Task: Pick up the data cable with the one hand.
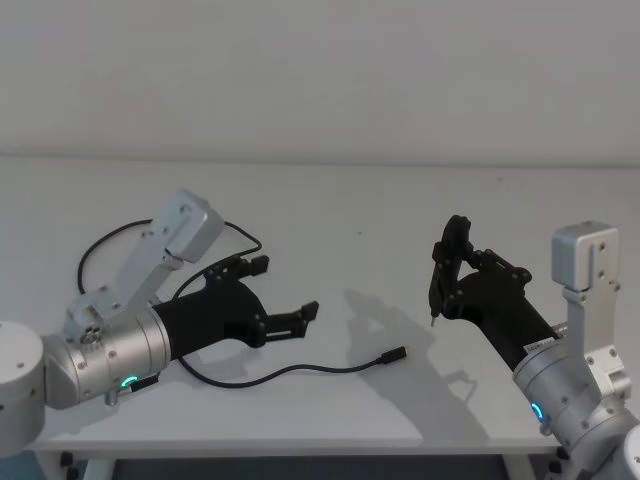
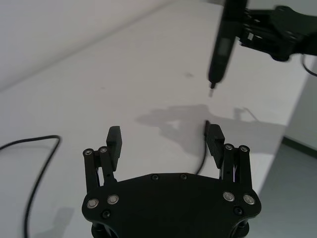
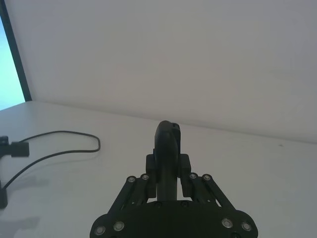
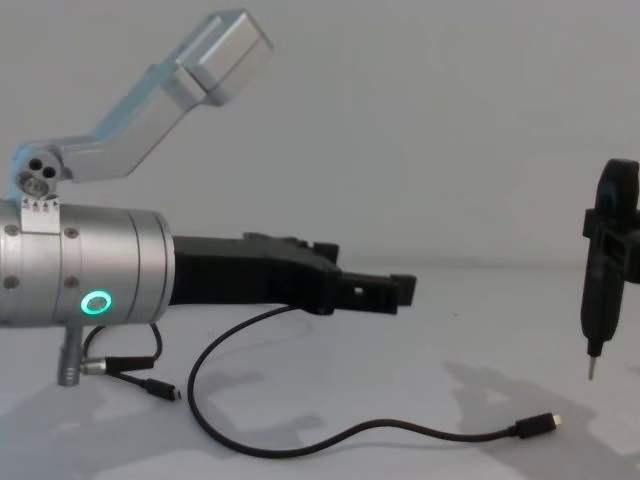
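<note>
The data cable (image 1: 300,368) is thin and black and lies loose on the white table, one silver-tipped plug (image 1: 397,354) pointing right. From the side, the data cable (image 4: 340,437) curves along the table below the left arm. My left gripper (image 1: 287,288) hovers just above it, open, with nothing between its fingers (image 2: 115,139). The cable's far loop (image 2: 39,168) runs off beside it. My right gripper (image 1: 452,268) is raised at the right, shut on a slim black tool (image 1: 437,290) whose thin tip points down.
A short black lead (image 4: 140,385) with a metal plug hangs from the left arm near the green ring (image 4: 96,303). The table's front edge (image 1: 300,440) runs close below the cable. The slim tool (image 4: 603,280) stands over the table right of the cable's plug (image 4: 540,424).
</note>
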